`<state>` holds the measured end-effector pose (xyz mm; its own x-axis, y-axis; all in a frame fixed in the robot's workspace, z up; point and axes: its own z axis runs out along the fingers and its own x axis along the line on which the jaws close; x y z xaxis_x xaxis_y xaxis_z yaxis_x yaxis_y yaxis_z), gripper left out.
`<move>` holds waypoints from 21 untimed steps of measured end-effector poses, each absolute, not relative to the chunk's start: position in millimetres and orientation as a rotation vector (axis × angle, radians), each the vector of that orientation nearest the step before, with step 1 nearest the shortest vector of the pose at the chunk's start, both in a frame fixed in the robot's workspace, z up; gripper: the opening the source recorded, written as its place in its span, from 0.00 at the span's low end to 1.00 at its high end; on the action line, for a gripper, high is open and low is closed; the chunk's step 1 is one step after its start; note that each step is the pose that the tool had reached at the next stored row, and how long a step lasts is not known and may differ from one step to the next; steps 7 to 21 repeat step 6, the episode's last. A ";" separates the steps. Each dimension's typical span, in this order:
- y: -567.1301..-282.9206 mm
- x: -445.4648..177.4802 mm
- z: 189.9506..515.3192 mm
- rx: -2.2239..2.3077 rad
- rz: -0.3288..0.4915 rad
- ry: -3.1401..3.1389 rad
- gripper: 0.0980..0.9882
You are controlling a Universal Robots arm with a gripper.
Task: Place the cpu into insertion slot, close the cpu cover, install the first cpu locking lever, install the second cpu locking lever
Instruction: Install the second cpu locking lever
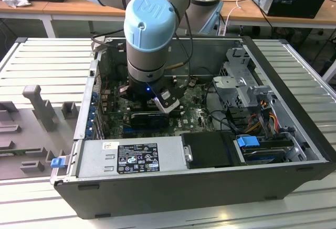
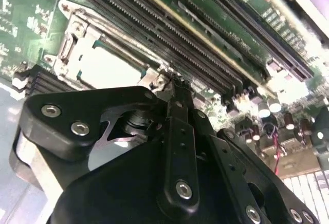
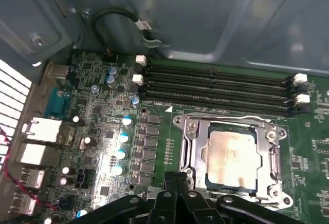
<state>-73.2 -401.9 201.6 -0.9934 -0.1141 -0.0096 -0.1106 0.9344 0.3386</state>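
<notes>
The cpu (image 3: 231,154), a pale silvery square, lies in the insertion slot (image 3: 278,196) on the green motherboard. The cpu cover (image 3: 226,126), a metal frame with a square window, lies flat over it. A thin wire lever (image 3: 221,116) runs along the slot's side towards the memory slots. My gripper (image 3: 176,176) is shut, its black tips together at the slot's edge, by a corner of the frame. In the second wrist view the gripper (image 2: 177,82) touches down just beside the cpu (image 2: 105,67) and cover (image 2: 67,49). The exterior view has the gripper (image 1: 160,100) low inside the open computer case.
Long black memory slots (image 3: 216,85) run beside the socket. A row of capacitors (image 3: 122,137) and rear ports (image 3: 43,131) sit on its other side. A looped cable (image 3: 123,16) hangs by the case wall. The power supply (image 1: 131,155) and drive cage (image 1: 236,82) crowd the case.
</notes>
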 end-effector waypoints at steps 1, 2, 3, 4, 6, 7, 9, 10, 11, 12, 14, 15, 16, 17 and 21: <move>-401.8 -73.3 206.1 0.179 -0.538 -3.080 0.01; -401.8 -73.4 210.9 0.179 -0.538 -3.080 0.01; -401.7 -73.4 216.6 0.179 -0.538 -3.080 0.01; -401.7 -73.4 219.6 0.179 -0.536 -3.080 0.01; -401.6 -73.4 220.8 0.179 -0.536 -3.080 0.01; -401.6 -73.4 220.8 0.179 -0.536 -3.080 0.01; -401.6 -73.4 220.8 0.179 -0.536 -3.080 0.01; -401.6 -73.4 220.8 0.179 -0.536 -3.080 0.01; -401.6 -73.4 220.8 0.179 -0.536 -3.080 0.01; -401.6 -73.4 220.8 0.179 -0.536 -3.080 0.01; -401.6 -73.4 220.8 0.179 -0.536 -3.080 0.01; -401.6 -73.4 220.8 0.179 -0.536 -3.080 0.01; -401.6 -73.4 220.8 0.179 -0.536 -3.080 0.01; -401.6 -73.4 220.8 0.179 -0.536 -3.080 0.01; -401.6 -73.4 220.8 0.179 -0.536 -3.080 0.01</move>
